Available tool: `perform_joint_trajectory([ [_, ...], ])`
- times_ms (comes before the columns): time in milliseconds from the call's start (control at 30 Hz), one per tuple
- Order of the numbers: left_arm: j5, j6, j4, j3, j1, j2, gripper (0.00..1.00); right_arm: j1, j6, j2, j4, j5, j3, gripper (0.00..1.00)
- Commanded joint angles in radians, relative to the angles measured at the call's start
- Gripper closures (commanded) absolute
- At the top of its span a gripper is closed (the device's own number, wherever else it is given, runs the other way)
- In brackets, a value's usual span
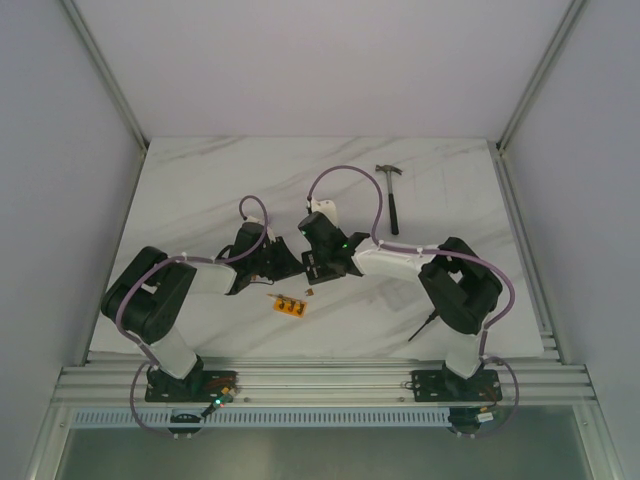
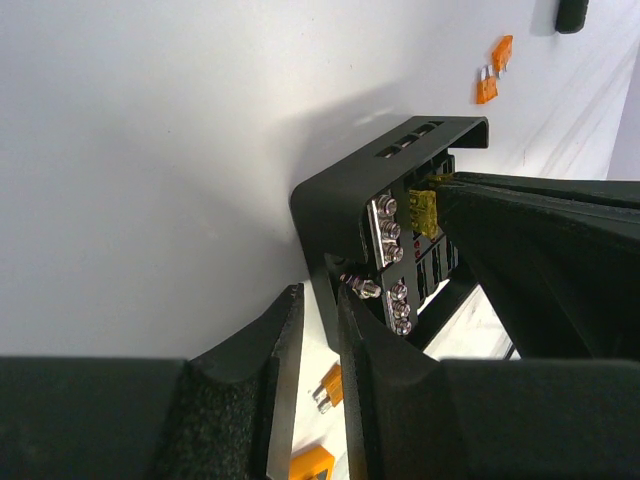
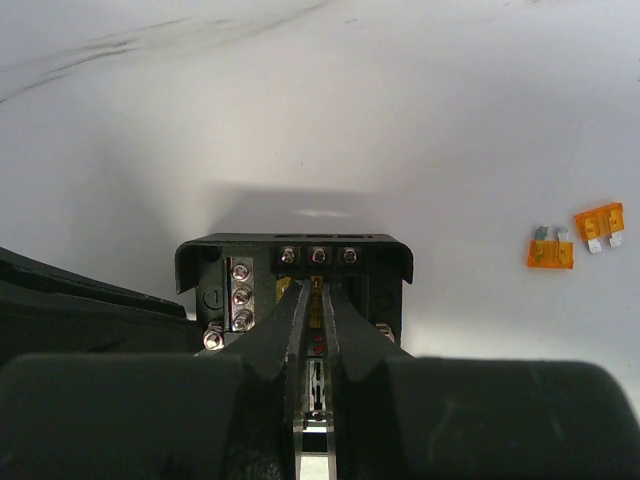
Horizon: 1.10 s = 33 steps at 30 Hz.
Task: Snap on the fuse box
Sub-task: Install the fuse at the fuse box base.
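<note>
The fuse box (image 2: 330, 210), a small black box with silver screws, sits on the white table; in the right wrist view the fuse box (image 3: 210, 262) faces me. The right gripper hides part of it in the top view. My left gripper (image 2: 320, 292) stands at its left side, its narrow jaws closed on the box's thin black wall. My right gripper (image 3: 318, 290) is shut on a yellow fuse (image 2: 424, 210) and holds it at a slot in the box's middle. The two grippers meet at mid-table, left gripper (image 1: 283, 262) beside right gripper (image 1: 320, 262).
An orange strip (image 1: 291, 305) and a small fuse (image 1: 309, 292) lie just in front of the grippers. Two loose orange fuses (image 3: 550, 252) lie right of the box. A hammer (image 1: 393, 195) rests at the back right. Another fuse (image 2: 333, 385) lies under my left fingers.
</note>
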Motion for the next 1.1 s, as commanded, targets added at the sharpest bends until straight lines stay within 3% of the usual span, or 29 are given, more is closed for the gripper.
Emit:
perform_joint_trajectory([
  [0, -0.019, -0.004, -0.013, -0.009, 0.005, 0.01, 0.7, -0.022, -0.003, 0.156, -0.286, -0.012, -0.143, 1.0],
  [167, -0.002, -0.014, 0.001, -0.02, 0.007, -0.007, 0.7, 0.02, -0.023, 0.089, -0.288, -0.008, -0.108, 1.0],
  [667, -0.007, -0.013, -0.019, -0.017, 0.006, -0.058, 0.65, 0.019, -0.064, 0.019, -0.304, -0.005, 0.152, 0.65],
  [1067, -0.015, 0.004, -0.046, 0.02, 0.005, -0.025, 0.6, -0.051, -0.093, 0.035, -0.378, -0.149, 0.278, 0.66],
])
